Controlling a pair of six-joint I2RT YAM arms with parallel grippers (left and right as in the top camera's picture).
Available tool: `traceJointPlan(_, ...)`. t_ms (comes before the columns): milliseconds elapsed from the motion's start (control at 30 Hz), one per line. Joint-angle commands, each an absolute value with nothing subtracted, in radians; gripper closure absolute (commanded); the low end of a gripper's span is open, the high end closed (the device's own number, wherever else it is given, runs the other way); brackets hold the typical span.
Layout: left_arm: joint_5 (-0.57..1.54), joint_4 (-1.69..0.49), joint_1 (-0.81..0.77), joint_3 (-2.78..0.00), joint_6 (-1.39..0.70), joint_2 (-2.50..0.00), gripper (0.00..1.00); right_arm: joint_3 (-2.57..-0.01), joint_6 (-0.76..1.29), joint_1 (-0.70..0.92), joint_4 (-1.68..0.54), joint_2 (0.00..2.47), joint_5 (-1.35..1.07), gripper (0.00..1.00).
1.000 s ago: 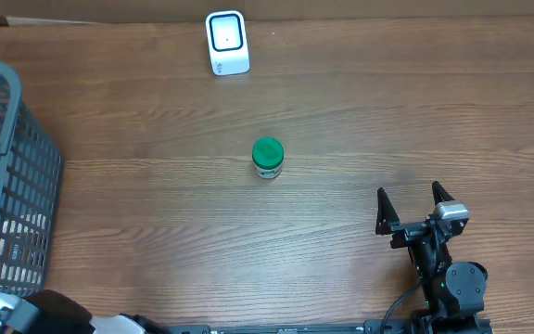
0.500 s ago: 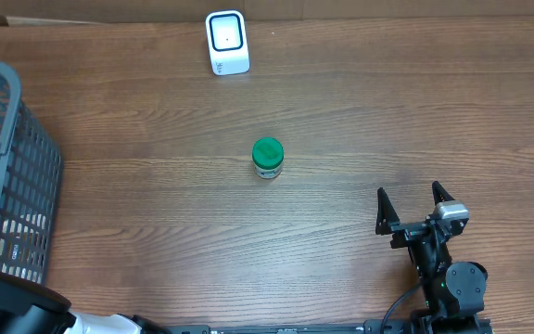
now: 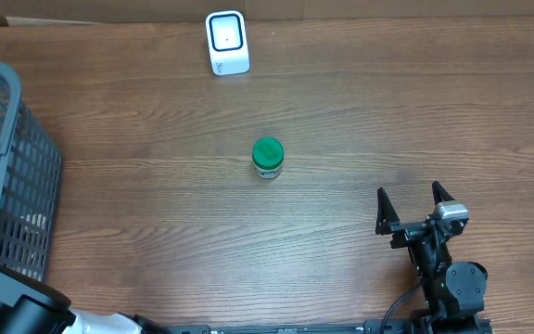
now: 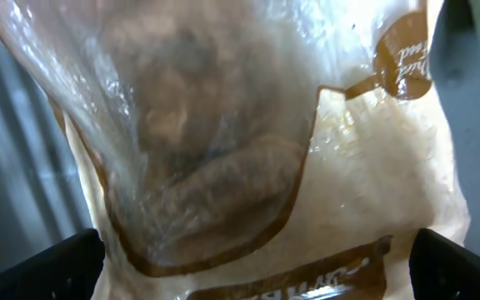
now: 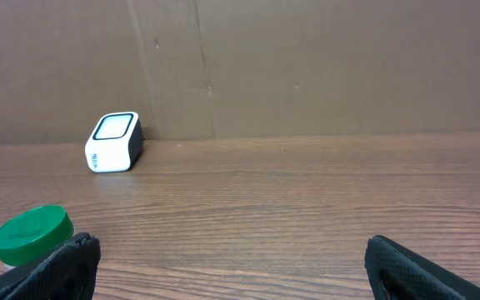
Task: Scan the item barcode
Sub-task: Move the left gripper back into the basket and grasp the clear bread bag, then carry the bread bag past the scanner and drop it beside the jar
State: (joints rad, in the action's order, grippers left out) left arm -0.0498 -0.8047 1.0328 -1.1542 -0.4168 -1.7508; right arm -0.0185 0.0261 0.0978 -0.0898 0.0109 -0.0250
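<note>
A clear plastic bag with tan and brown print (image 4: 257,142) fills the left wrist view. My left gripper (image 4: 258,262) hangs close over it, open, one black finger (image 4: 61,267) at each lower corner and the bag spread between them. In the overhead view the left arm (image 3: 12,311) shows, at the basket's near corner. A white barcode scanner (image 3: 227,42) (image 5: 113,142) stands at the table's far edge. A green-lidded jar (image 3: 267,158) (image 5: 30,235) stands mid-table. My right gripper (image 3: 409,193) (image 5: 232,254) rests open at the front right, holding nothing.
A grey plastic basket (image 3: 26,186) with packaged goods inside stands at the table's left edge. A brown cardboard wall (image 5: 307,67) backs the table behind the scanner. Bare wood lies between the jar and the right gripper.
The left arm has moved far down into the basket's near corner. The jar, the scanner and the right arm have not moved.
</note>
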Motion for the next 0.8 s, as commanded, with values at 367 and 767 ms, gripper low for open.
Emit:
traceJointPlan(367,-0.109,-0.796,0.959,-1.148,-0.407,-1.887,0.66,-0.008,0.025,0.093,-0.084,0.003,-0.020,0.00)
traceJointPlan(767,-0.104,-1.047,0.959,-1.424,-0.429,-1.881,0.96,-0.008,0.025,0.093,-0.084,0.003,-0.020,0.00)
